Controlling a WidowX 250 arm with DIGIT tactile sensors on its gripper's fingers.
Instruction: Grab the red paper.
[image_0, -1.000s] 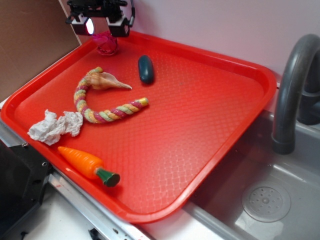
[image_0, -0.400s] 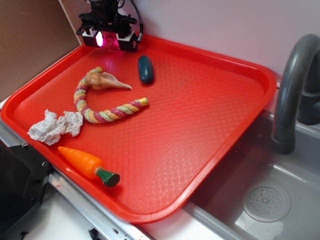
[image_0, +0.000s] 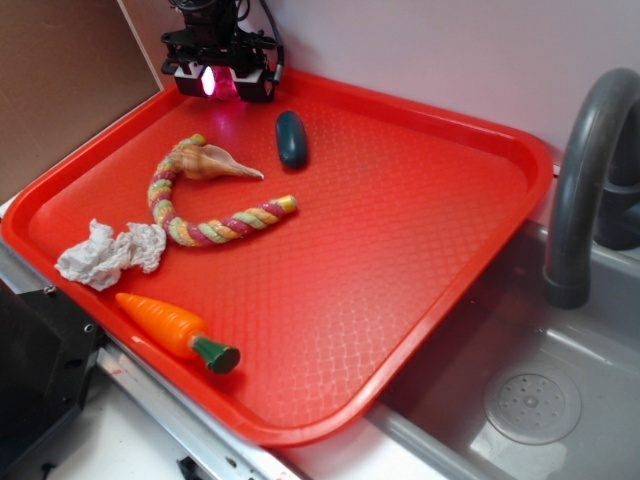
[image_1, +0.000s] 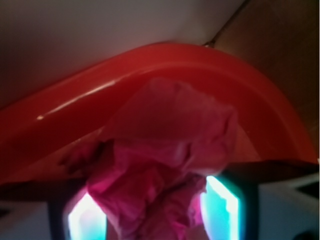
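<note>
The red paper (image_0: 226, 88) is a small crimson wad in the far left corner of the red tray (image_0: 420, 300). My gripper (image_0: 222, 90) has come down over it and stands open, one finger on each side of the wad. In the wrist view the red paper (image_1: 165, 165) fills the middle, wrinkled and pink in the light. It sits between my gripper (image_1: 152, 220) fingers, whose lit pads (image_1: 222, 205) glow at either side. The tray's curved rim (image_1: 150, 65) runs just behind it.
On the tray lie a seashell (image_0: 212, 162), a striped rope toy (image_0: 215, 228), a white paper wad (image_0: 110, 252), a toy carrot (image_0: 175, 328) and a dark oval object (image_0: 291, 138). A brown board (image_0: 60, 80) stands left; a grey faucet (image_0: 580, 200) and sink (image_0: 530, 400) are right.
My gripper has dropped from above the paper and shifted slightly right, so its fingers now straddle the wad. Its opening has narrowed. Nothing else on the tray moved.
</note>
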